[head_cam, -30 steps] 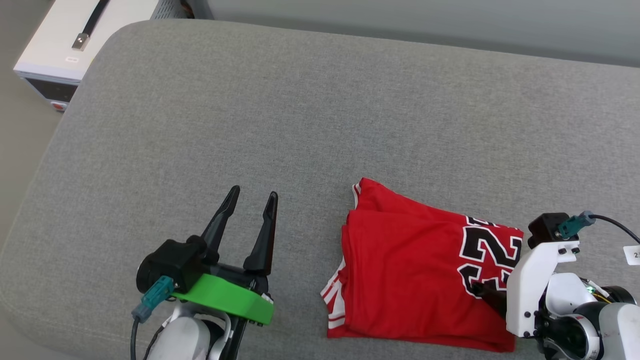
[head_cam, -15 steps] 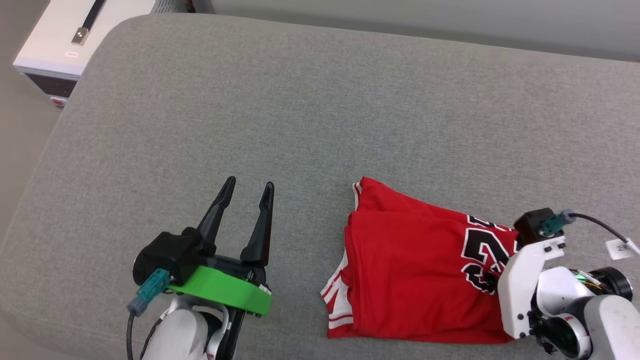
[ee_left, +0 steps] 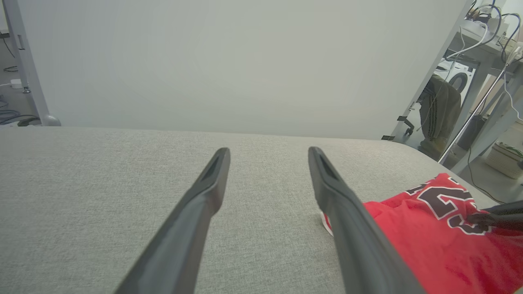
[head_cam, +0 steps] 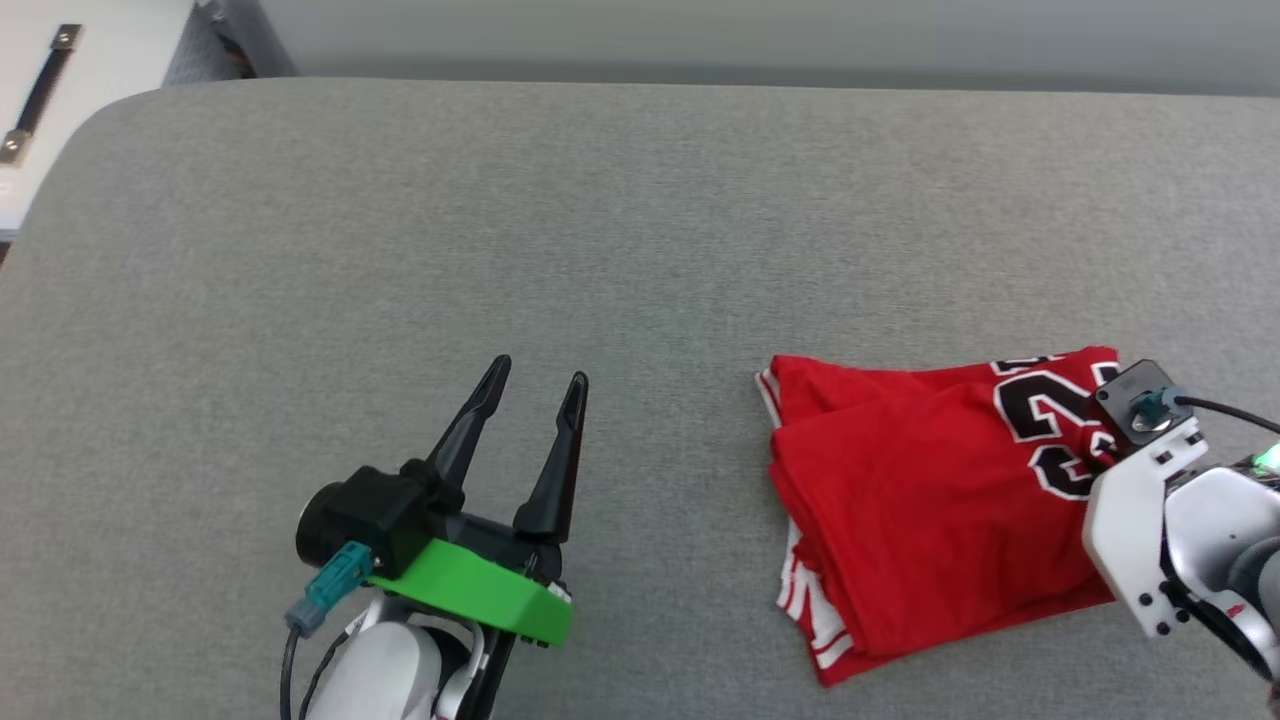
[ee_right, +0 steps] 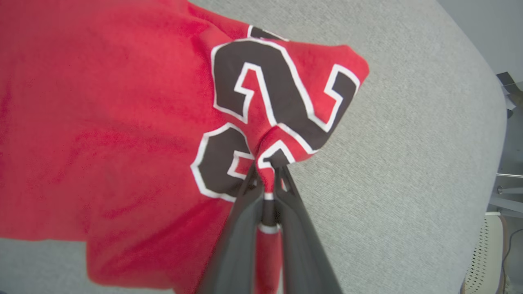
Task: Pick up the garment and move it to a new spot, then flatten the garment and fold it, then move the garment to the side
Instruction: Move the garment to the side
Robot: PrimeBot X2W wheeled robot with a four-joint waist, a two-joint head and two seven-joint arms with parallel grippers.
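The garment (head_cam: 920, 500), a red jersey with a black white-outlined "23", lies folded on the grey padded surface (head_cam: 600, 220) at the right. My right gripper (ee_right: 267, 169) is shut on a pinch of its cloth right at the number, and the fabric puckers into a peak at the tips. In the head view the right wrist (head_cam: 1140, 500) covers the garment's right edge. My left gripper (head_cam: 540, 372) stands open and empty to the garment's left, apart from it. The left wrist view has the garment (ee_left: 408, 228) beside the open left gripper (ee_left: 267, 153), and the right gripper's fingers (ee_left: 494, 218) on the number.
A white box with a dark strap (head_cam: 40, 80) sits off the surface's far left corner. The surface's rounded right edge (ee_right: 482, 122) lies close to the held corner. Racks and cables (ee_left: 482, 61) stand beyond the right end.
My right gripper closed on the garment at the number and drew that end away from me, turning the garment. The head view itself has shifted. The left gripper stays open.
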